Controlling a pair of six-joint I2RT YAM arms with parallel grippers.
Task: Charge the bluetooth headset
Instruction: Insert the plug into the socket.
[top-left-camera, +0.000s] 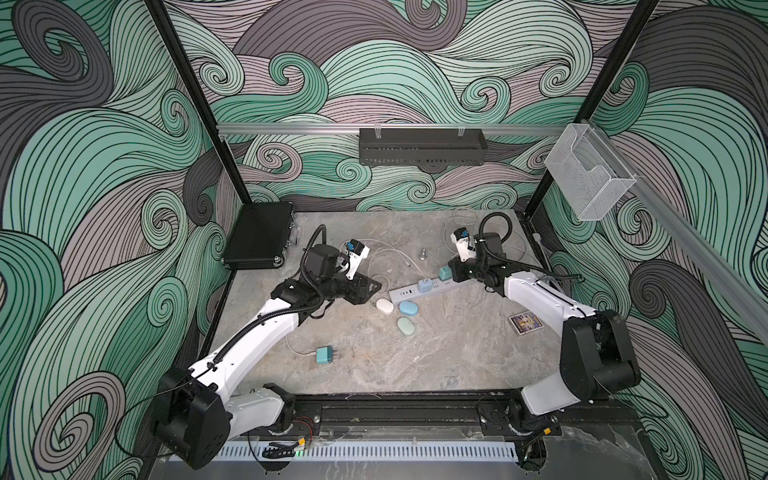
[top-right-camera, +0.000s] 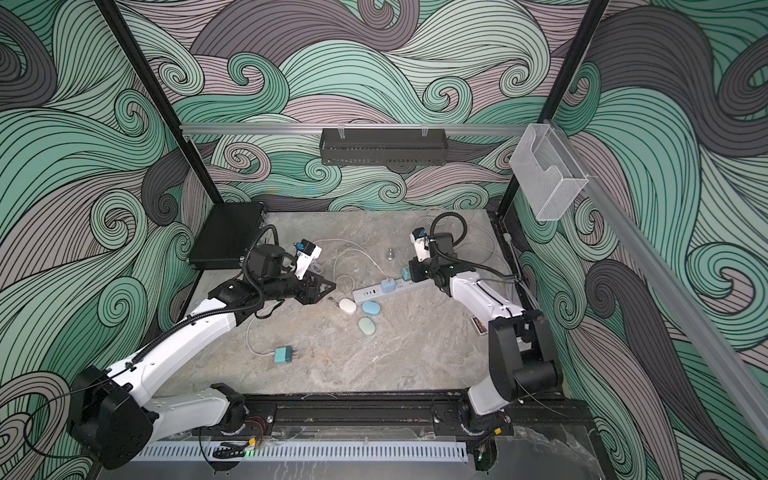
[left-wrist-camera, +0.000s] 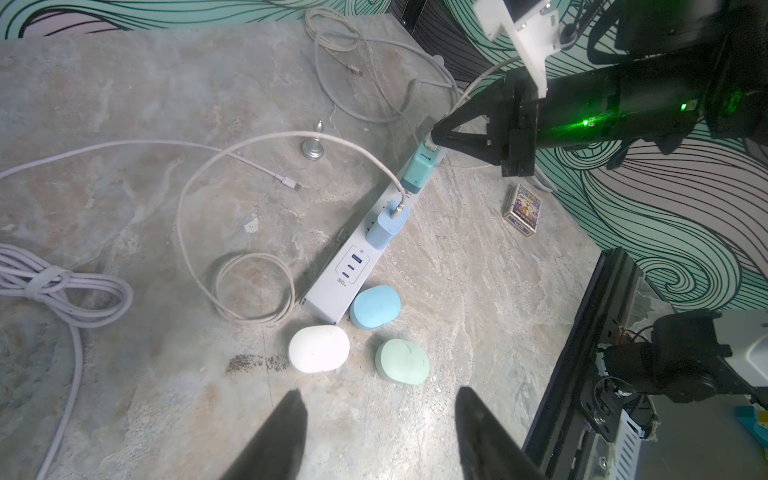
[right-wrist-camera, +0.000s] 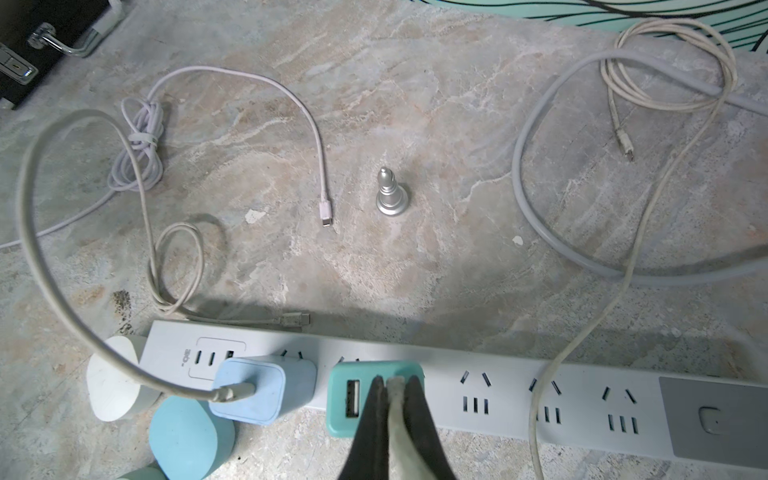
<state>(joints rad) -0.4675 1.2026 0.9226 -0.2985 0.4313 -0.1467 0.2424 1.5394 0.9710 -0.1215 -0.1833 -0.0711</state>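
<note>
Black right gripper (right-wrist-camera: 392, 380) tight on white plug (right-wrist-camera: 397, 401) at teal charger (right-wrist-camera: 347, 415); left gripper (left-wrist-camera: 380, 392) agape, empty.

Black case (top-left-camera: 259, 235), card box (top-left-camera: 525, 322), metal pawn (top-left-camera: 422, 253)

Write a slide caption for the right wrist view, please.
Right gripper, shut on a cable plug, at the teal charger on the power strip, beside the blue charger.

Left fingers (left-wrist-camera: 286, 428) spread wide, hovering; right fingers (right-wrist-camera: 370, 415) pinched together, arm extended.
</note>
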